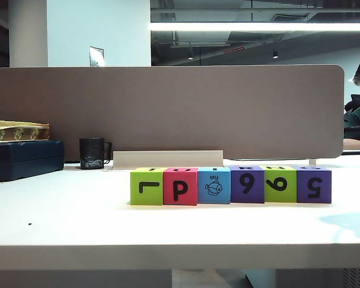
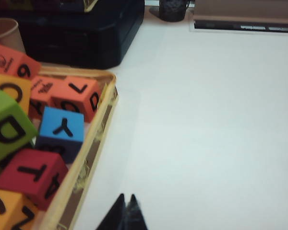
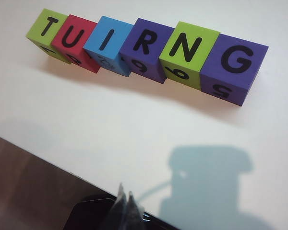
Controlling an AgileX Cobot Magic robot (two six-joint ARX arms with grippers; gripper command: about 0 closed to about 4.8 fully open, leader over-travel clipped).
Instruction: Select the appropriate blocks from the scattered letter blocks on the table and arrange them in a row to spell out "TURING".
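A: Row check. Six letter blocks (image 1: 230, 185) stand touching side by side on the worktop (image 1: 78, 216), near its front edge. From the right wrist view the top faces read T, U, I, R, N, G.

B: So not TURING. The blue I block (image 3: 107, 44) and the purple R block (image 3: 143, 48) sit in each other's places.

A: Agreed. Lime T block (image 3: 49, 31), red U block (image 3: 74, 40), lime N block (image 3: 188, 52) and purple G block (image 3: 234, 67) look right. My reading: selection done, row built, one swap left.

B: Fingers?

A: Left gripper (image 2: 126, 201) is pressed shut and empty, above bare worktop just beside a yellow-rimmed tray (image 2: 93, 153) of spare blocks, well apart from the row. Right gripper (image 3: 125, 194) also looks closed, tips together, holding nothing, hanging over the worktop's front edge, near the row but not touching.

B: Only the right arm shows in the exterior view. Black mug (image 1: 92, 153) stands by the divider panel (image 1: 168, 108).
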